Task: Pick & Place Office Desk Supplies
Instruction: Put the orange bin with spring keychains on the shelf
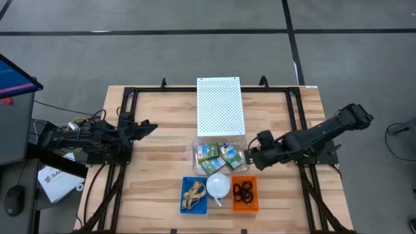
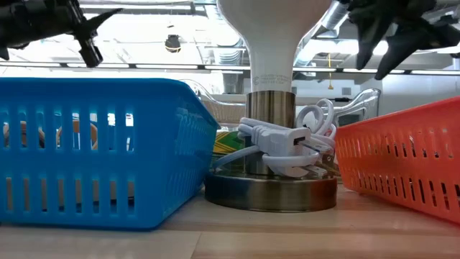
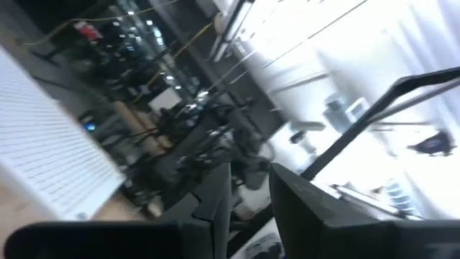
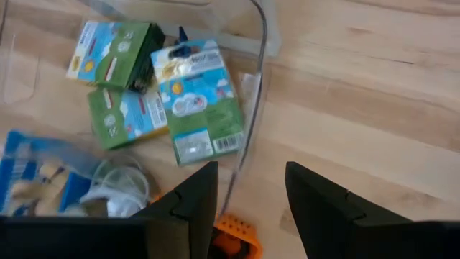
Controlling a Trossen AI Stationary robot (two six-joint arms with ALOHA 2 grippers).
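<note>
Three yellow-and-green crayon boxes [image 1: 219, 156] lie flat in a clear tray [image 1: 196, 148] at mid-table; the right wrist view shows them [image 4: 195, 93] close up. Tan rubber bands [image 1: 193, 194] lie in a blue basket [image 1: 184, 207]. Black rings [image 1: 244, 192] lie in an orange basket [image 1: 255, 205]. My right gripper [image 1: 249, 158] hovers open at the tray's right edge, its fingertips [image 4: 251, 188] above the tray wall and bare wood. My left gripper [image 1: 148, 127] waits open and raised over the table's left part, and holds nothing [image 3: 250, 208].
A white lamp [image 1: 218, 184] with a coiled white cord [image 2: 284, 140] stands between the two baskets. A white perforated box [image 1: 221, 106] sits at the far middle. A black frame [image 1: 127, 97] borders the table. Bare wood [image 1: 159, 162] lies to the left of the tray.
</note>
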